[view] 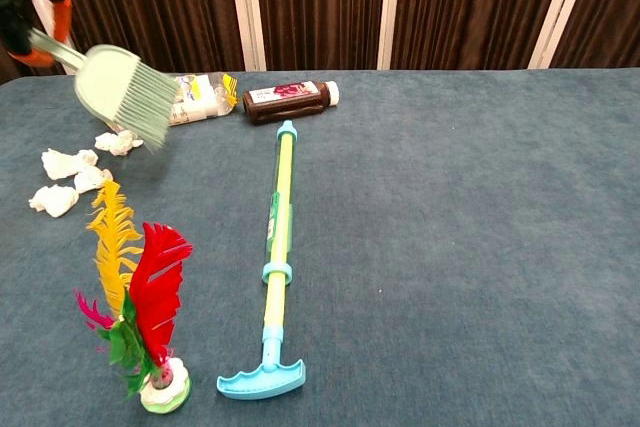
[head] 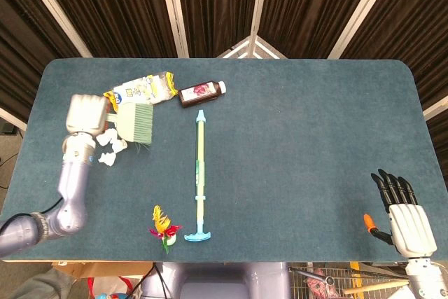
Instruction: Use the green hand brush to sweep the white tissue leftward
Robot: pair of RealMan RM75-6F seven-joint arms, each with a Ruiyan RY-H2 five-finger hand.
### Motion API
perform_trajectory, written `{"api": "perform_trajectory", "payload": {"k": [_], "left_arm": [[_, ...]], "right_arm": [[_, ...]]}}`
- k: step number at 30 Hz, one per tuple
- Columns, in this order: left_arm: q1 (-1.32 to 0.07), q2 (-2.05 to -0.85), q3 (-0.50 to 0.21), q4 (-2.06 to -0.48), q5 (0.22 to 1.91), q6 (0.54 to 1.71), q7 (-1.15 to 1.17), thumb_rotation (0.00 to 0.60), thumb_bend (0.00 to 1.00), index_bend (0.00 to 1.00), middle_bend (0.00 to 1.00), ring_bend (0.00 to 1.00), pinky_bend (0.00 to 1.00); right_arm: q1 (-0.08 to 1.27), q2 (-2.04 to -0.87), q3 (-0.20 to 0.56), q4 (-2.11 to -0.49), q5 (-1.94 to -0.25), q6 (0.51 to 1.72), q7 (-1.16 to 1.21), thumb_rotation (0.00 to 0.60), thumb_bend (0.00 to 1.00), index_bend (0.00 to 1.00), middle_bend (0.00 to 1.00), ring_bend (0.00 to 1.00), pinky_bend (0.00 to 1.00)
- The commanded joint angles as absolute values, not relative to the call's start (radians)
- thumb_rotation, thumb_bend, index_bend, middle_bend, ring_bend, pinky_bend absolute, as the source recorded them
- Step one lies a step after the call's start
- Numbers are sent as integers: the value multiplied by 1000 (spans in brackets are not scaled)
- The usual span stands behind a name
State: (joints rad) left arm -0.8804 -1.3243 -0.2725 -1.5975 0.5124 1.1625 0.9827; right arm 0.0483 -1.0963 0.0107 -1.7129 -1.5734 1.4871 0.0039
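My left hand (head: 85,113) grips the handle of the green hand brush (head: 136,122), which is lifted off the table with its bristles (view: 150,107) pointing down and right. Several white tissue pieces (view: 66,179) lie scattered on the blue cloth at the far left, below and left of the brush; in the head view the tissue (head: 109,150) sits just beside my left hand. My right hand (head: 408,222) hovers open above the table's near right corner, holding nothing.
A crumpled snack bag (head: 141,91) and a dark brown bottle (head: 201,93) lie at the back left. A long green-and-blue pole (head: 200,176) runs down the middle. A feathered shuttlecock (view: 140,297) stands at the near left. The table (head: 315,138) is cloth-covered.
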Motion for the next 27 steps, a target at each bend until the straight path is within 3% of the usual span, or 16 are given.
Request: {"api": "perform_trajectory", "payload": {"k": [1,8,16,20,27], "left_arm": [[-902,-1390,-239,-1563,490,1161,1007,600,722,819,1000,1000,1000],[-879,-1417,-162,-1521,494,1175,1030,600,722,819,1000,1000,1000],[-741,-1234,-95,-1482,457,1140,917,600,722,819,1000,1000,1000],[-695,-1168,-96,-1480,504,1125,820,600,722,819,1000,1000,1000],[-620,-1104,-146,-1567,742,1178,533,600,722,819,1000,1000,1000]], "right_arm": [[47,-1096,11,-1712,-1573,1488,6,600,376,0,0,0,0],[44,-1093,11,-1710,-1568,1490,9,600,376,0,0,0,0],[42,-1097,8,-1710,-1580,1497,-12,600,376,0,0,0,0],[42,-1099,7,-1712,-1583,1499,-19,600,376,0,0,0,0],[44,-1106,9,-1713,-1585,1499,-34,600,376,0,0,0,0]]}}
